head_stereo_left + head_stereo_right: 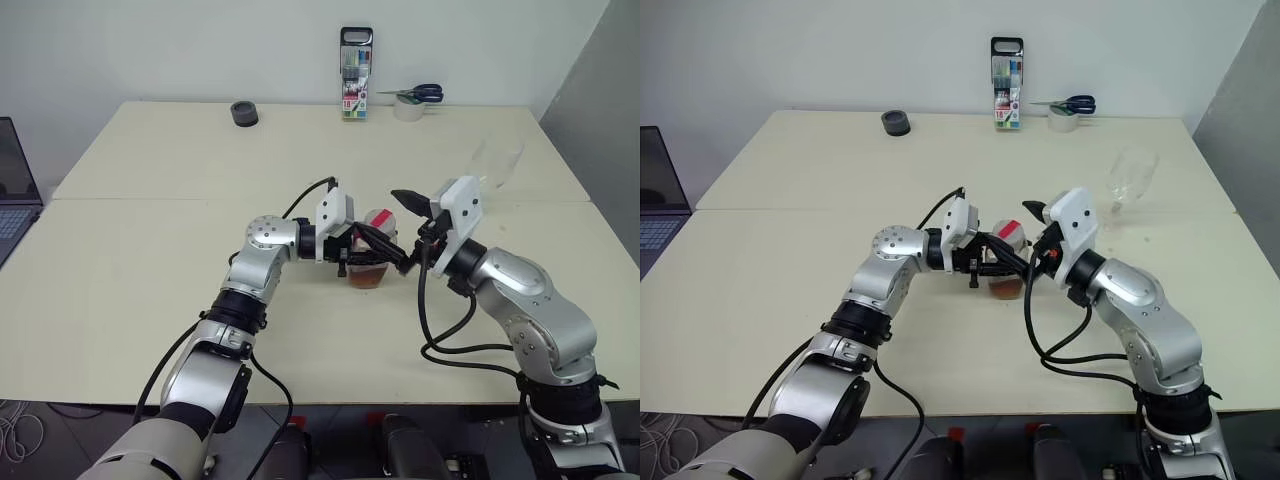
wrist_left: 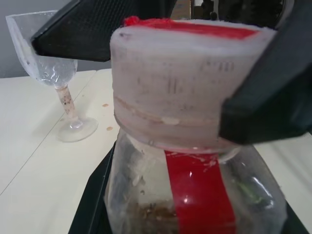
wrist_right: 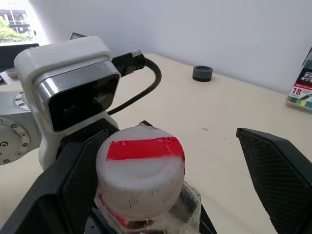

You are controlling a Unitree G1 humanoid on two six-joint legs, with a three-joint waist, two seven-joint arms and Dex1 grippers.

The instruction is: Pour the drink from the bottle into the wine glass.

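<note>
A laptop [image 1: 15, 190] sits at the far left edge of the desk [image 1: 150, 280]; a small dark round object [image 1: 244, 113] lies near the back of the desk, left of centre; the left gripper [image 1: 385, 255] reaches in level from the left toward the middle of the desk, its black fingers [image 2: 273, 112] clamped on the bottle [image 1: 370, 262] just under the cap; the bottle stands upright on the desk at the centre, a clear plastic body with a vertical red strip down its side and a whitish cap [image 3: 140, 168] with a red strip across its top; the drink [image 1: 368, 278], an amber-brown liquid, fills only the bottom part of the bottle; a tall pack of markers [image 1: 355, 75] stands upright at the back edge, behind the bottle and well apart from it; a roll of tape [image 1: 407, 108] with blue-handled scissors [image 1: 420, 93] resting on it lies just right of the pack; the right gripper [image 1: 418, 225] comes in from the right, its fingers [image 3: 280, 170] spread wide apart on either side of the cap, with a clear gap between this finger and the cap; the wine glass [image 1: 1132, 178] stands upright on the right part of the desk, behind the right arm and well apart from the bottle, its bowl without drink
</note>
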